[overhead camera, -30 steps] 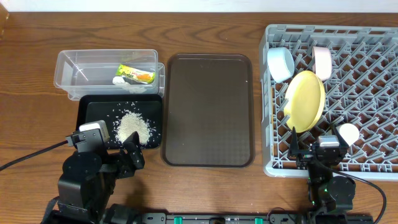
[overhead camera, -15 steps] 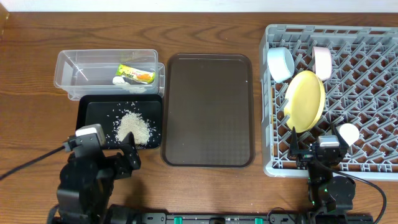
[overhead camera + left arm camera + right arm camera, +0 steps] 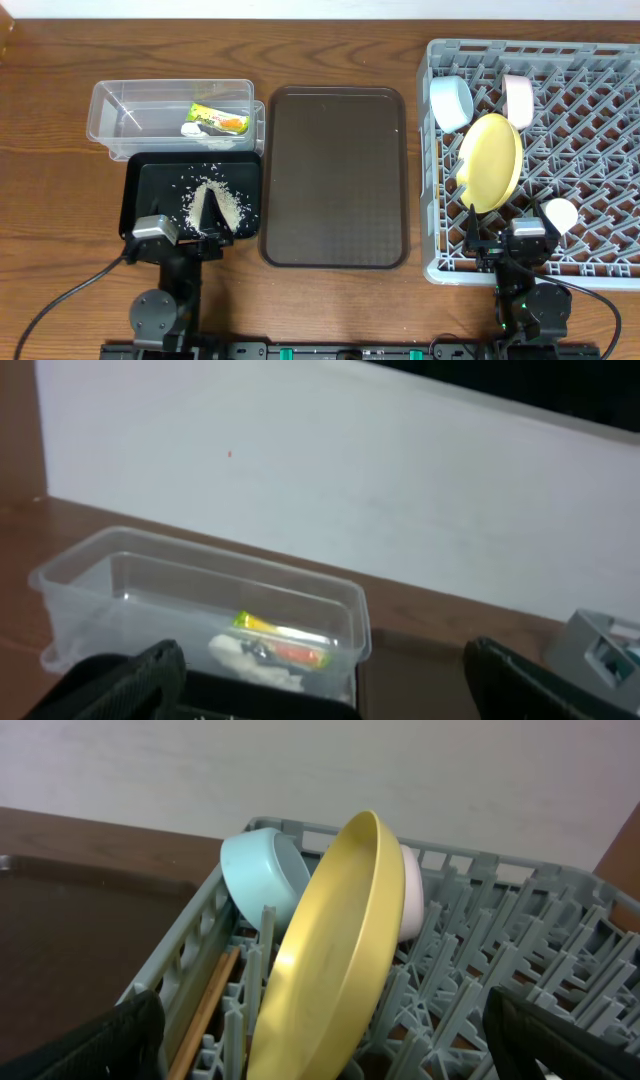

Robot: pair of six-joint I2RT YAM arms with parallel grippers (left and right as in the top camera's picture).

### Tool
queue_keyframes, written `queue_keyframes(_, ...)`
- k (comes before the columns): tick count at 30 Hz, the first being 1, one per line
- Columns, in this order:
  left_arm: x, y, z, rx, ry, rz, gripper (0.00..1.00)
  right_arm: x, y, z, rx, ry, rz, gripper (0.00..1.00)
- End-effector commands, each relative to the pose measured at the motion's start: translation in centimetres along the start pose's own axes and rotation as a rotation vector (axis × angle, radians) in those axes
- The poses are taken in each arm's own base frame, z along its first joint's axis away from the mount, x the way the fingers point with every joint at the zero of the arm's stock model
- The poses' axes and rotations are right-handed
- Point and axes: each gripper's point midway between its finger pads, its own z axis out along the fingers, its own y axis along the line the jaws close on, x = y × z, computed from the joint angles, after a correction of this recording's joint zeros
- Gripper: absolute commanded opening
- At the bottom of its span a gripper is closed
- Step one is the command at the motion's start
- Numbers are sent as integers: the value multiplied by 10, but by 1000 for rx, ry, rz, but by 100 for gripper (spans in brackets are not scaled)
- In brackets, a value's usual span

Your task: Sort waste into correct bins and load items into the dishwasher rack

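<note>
The grey dishwasher rack (image 3: 600, 150) at the right holds the yellow plate (image 3: 490, 160) on edge, the light blue bowl (image 3: 451, 103), the white bowl (image 3: 517, 98) and the white cup (image 3: 561, 214). The chopsticks (image 3: 210, 1005) lie along the rack's left side. The clear container (image 3: 120, 110) holds the yellow-green wrapper (image 3: 218, 118) and the white scrap (image 3: 192, 129). Rice (image 3: 232, 203) lies piled in the black tray (image 3: 150, 180). My left gripper (image 3: 205, 215) is open and empty over the tray's front edge. My right gripper (image 3: 510, 240) is open and empty at the rack's front edge.
A large dark brown serving tray (image 3: 335, 180) lies between the bins and the rack. In the left wrist view the clear container (image 3: 150, 575) stands ahead with the wrapper (image 3: 285, 645) inside. A white wall runs behind the table.
My left arm has drawn back and folded down at the table's front, its gripper now over the black tray's front edge. The right arm has not moved.
</note>
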Motion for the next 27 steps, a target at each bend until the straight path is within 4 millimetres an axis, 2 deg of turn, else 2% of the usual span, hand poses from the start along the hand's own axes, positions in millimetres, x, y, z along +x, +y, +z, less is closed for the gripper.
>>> queue_keyframes(1, 17, -8, 3, 77, -15, 112, 92, 0, 4, 0, -17, -2, -15, 99)
queue_keyframes(6, 47, -2, 6, 83, 20, 145, 91, 0, 4, 0, -17, -2, -15, 99)
queue_keyframes(14, 91, 11, 2, 45, 204, 157, 92, 0, 4, 0, -17, -2, -15, 99)
queue_keyframes(27, 93, 11, 2, 44, 209, 157, 92, 0, 4, 0, -17, -1, -15, 99)
